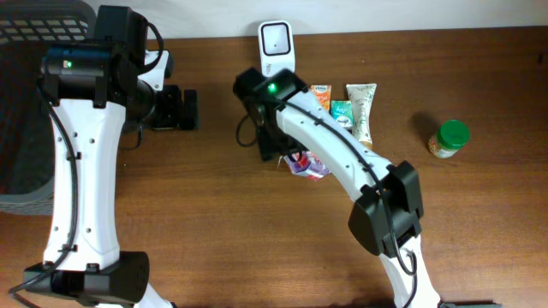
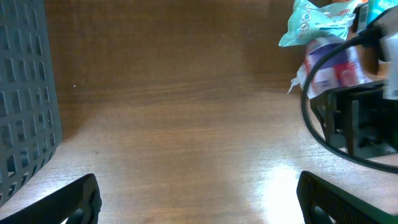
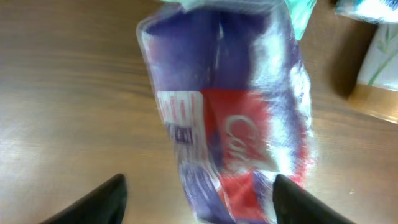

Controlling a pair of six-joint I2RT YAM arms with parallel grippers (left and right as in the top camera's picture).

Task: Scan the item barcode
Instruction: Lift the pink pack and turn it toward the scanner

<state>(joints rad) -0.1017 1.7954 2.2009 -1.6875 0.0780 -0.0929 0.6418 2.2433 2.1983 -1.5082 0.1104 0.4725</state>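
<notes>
Count: one purple-and-red packet (image 1: 308, 164) flat on table (image 1: 214, 222), just below one white scanner (image 1: 276, 41). Right gripper (image 3: 198, 190) fingers apart, astride packet. Left gripper (image 2: 199, 199) spread wide, empty. Nearby: one tube (image 1: 361, 107), one jar (image 1: 449, 137).

Just ahead of the right gripper (image 3: 199, 202), a purple packet (image 3: 217, 56) bears a red panel (image 3: 249, 134) with white script starting "Ca"; other print is too blurred.

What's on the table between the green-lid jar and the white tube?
Nothing. In the overhead view, only bare wooden table lies between the green-lidded jar and the white tube.
</notes>
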